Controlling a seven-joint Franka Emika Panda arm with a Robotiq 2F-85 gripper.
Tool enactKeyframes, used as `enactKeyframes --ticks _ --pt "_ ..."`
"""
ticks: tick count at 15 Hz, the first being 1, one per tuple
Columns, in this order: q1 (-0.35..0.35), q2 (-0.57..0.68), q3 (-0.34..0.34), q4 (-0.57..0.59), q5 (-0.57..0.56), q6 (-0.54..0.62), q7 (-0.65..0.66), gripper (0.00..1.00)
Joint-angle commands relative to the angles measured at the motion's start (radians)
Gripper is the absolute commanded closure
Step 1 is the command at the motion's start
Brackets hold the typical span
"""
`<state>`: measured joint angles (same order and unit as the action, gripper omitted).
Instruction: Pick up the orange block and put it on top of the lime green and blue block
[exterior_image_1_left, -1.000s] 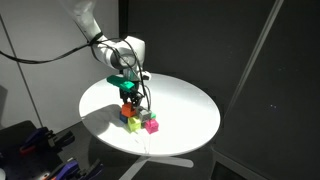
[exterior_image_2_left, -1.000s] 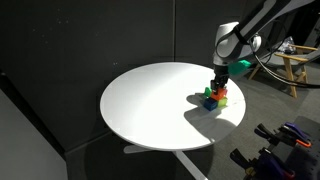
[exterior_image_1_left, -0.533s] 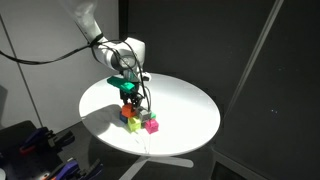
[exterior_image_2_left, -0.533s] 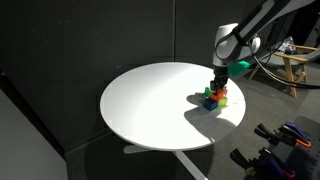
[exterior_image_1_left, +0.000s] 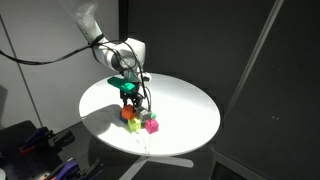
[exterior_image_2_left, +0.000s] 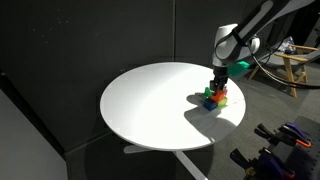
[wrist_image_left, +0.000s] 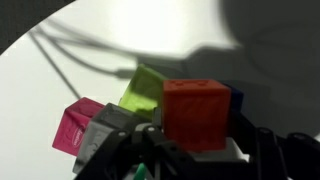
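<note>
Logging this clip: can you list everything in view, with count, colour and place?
table: 1, white, round, centre of the scene
orange block: 1, orange, top of the block cluster, directly under the gripper
lime block: 1, yellow-green, in the cluster beside the orange block
blue block: 1, blue, mostly hidden behind the orange block
pink block: 1, magenta, outer edge of the cluster
grey block: 1, grey, next to the pink block
wooden frame: 1, light wood, off the table in the background
arm: 1, white, reaching over the table
gripper: 1, dark, just above the cluster; open
</note>
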<state>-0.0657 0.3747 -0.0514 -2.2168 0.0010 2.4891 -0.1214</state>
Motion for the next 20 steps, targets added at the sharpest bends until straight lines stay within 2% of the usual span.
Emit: enactKeyframes --ticks 1,10,20 --pt "-0.011 0.005 0.006 0.015 -0.008 0.003 -0.011 0.00" --pt "-0.012 -0.081 0.006 -0.003 0.002 -0.072 -0.009 0.00" --pt "-0.016 -0.340 -0.013 -0.032 -0.001 -0.258 -0.011 0.00"
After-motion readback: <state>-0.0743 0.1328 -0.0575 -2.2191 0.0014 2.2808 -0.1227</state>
